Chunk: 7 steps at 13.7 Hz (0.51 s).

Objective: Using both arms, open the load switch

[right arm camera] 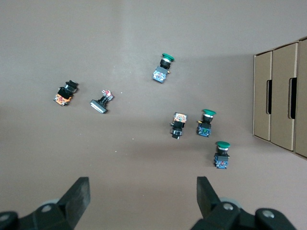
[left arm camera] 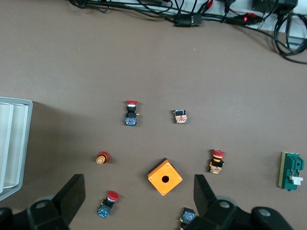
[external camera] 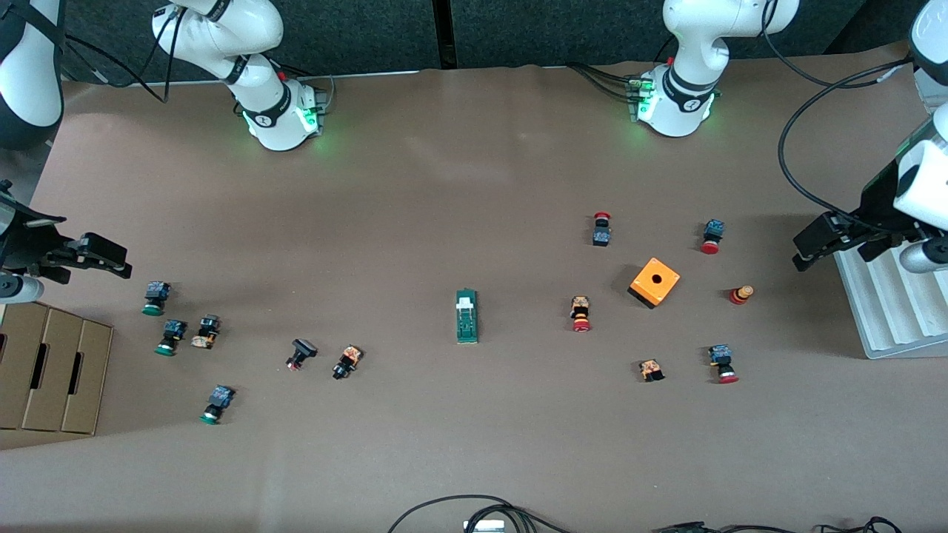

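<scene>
The load switch [external camera: 466, 316], a narrow dark green block with a white sliding piece, lies flat near the middle of the table; it also shows at the edge of the left wrist view [left arm camera: 291, 171]. My left gripper [external camera: 803, 248] hangs open and empty over the left arm's end of the table, beside the white tray; in its wrist view the gripper [left arm camera: 138, 191] has wide-set jaws with nothing between them. My right gripper [external camera: 118, 259] hangs open and empty over the right arm's end, above the cardboard boxes' edge; its wrist view shows the gripper [right arm camera: 141, 191] over bare table. Both are well apart from the switch.
An orange cube with a hole [external camera: 655, 282] and several red-capped push buttons [external camera: 581, 314] lie toward the left arm's end. Green-capped buttons [external camera: 155, 297] lie toward the right arm's end by cardboard boxes [external camera: 52, 366]. A white ribbed tray [external camera: 889, 303] and cables [external camera: 481, 511] border the table.
</scene>
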Tool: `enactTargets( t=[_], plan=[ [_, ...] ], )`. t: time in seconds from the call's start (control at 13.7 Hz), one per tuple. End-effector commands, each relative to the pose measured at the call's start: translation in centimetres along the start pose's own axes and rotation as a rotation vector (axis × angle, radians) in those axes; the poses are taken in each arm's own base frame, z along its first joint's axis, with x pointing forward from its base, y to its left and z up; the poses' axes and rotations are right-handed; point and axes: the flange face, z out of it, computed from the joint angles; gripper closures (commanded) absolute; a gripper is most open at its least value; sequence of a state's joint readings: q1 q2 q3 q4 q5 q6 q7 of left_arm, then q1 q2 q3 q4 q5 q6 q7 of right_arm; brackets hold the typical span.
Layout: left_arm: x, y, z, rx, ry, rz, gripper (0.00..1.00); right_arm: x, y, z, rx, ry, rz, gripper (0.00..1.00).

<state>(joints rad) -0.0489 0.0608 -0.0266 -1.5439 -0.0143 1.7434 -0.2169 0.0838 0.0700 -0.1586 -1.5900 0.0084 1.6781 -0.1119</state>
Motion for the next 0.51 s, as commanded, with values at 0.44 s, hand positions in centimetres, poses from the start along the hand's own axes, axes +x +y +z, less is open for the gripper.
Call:
enactTargets(
  t=[0.44],
  plan=[
    [0.0, 3.1, 4.7, 0.008, -0.116, 0.086, 0.0, 0.2, 0.2, -0.2, 0.016, 0.019, -0.007, 0.01]
  ],
)
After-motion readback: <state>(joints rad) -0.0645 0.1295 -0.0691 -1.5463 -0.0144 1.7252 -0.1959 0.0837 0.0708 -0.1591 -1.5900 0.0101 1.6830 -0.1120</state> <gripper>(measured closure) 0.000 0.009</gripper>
